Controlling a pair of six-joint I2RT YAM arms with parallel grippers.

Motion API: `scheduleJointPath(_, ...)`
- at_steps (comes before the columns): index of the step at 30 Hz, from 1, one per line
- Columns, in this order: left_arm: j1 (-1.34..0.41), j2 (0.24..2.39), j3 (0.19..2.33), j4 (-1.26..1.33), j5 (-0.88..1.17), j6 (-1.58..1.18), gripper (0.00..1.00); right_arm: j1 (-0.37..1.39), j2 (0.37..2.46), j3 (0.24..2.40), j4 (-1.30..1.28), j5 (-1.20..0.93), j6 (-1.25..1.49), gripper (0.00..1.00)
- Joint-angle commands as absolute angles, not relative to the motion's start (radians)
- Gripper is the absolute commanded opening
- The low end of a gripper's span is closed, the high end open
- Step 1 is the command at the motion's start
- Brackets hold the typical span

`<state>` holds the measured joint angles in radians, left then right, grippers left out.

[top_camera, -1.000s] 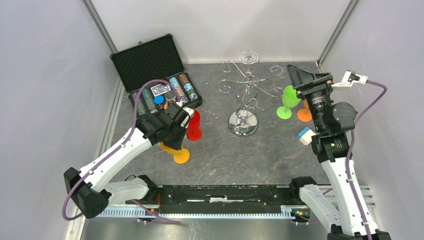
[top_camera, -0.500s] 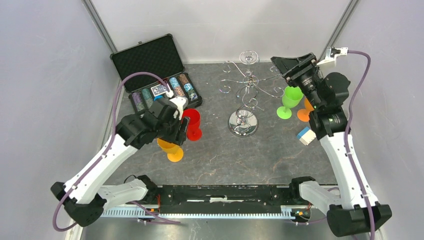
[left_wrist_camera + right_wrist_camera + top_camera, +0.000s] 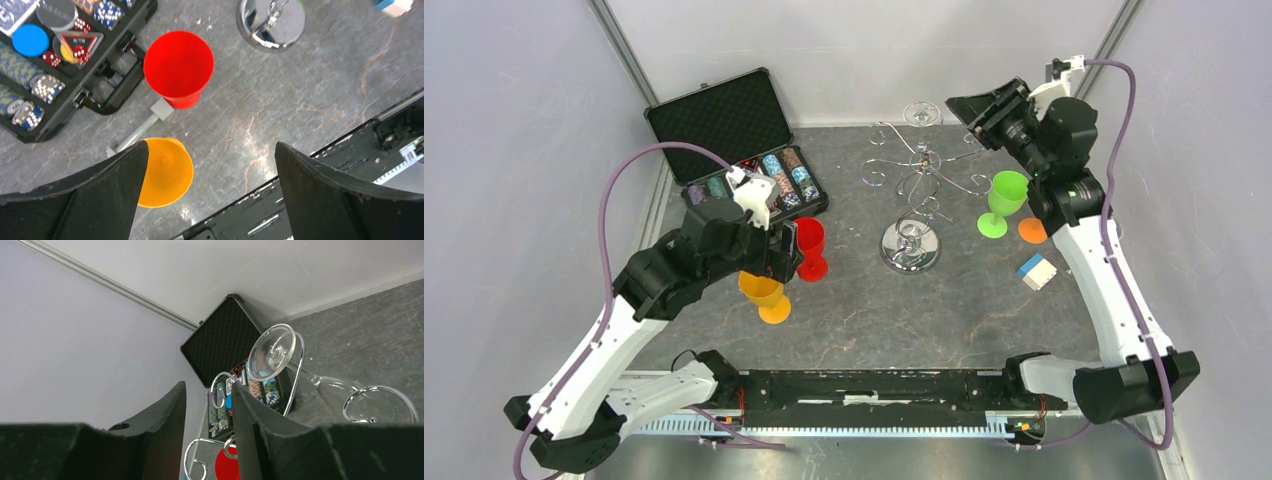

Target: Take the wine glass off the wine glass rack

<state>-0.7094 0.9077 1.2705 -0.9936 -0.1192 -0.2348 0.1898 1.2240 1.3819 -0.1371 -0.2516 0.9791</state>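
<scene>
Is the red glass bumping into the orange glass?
Apart. The left wrist view shows a strip of bare table between the red glass and the orange glass.

The left gripper point(image 3: 210, 150) has opened wide, let go of the orange glass point(image 3: 167, 172) and lifted up. The right gripper point(image 3: 208, 387) has swung from the green glass point(image 3: 1007, 190) toward the clear wine glass point(image 3: 272, 351), jaws closer together.

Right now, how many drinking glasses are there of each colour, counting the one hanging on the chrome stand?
red glass: 1
orange glass: 2, the second showing only its foot
green glass: 1
clear wine glass, hanging on the wine glass rack: 1
Total: 5
</scene>
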Motion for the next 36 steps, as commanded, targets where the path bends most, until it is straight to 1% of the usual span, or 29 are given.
scheduleJointPath(1,-0.712,0.852,1.264,-0.844,-0.088,-0.191,1.0,0.231,1.292,1.47,-0.217,-0.166,0.923,0.44)
scheduleJointPath(9,-0.712,0.801,1.218,-0.776,-0.086,-0.171,1.0,0.309,1.377,1.488,-0.254,-0.027,0.91,0.44)
scheduleJointPath(17,-0.711,0.788,1.189,-0.773,-0.114,-0.153,1.0,0.327,1.408,1.481,-0.252,0.041,0.932,0.43)
scheduleJointPath(24,-0.712,0.779,1.18,-0.773,-0.12,-0.15,1.0,0.328,1.401,1.413,-0.143,0.09,0.967,0.41)
scheduleJointPath(30,-0.712,0.755,1.178,-0.786,-0.15,-0.155,1.0,0.327,1.438,1.433,-0.113,0.069,0.973,0.4)
scheduleJointPath(36,-0.712,0.739,1.178,-0.79,-0.16,-0.16,1.0,0.324,1.449,1.416,-0.06,0.04,1.001,0.38)
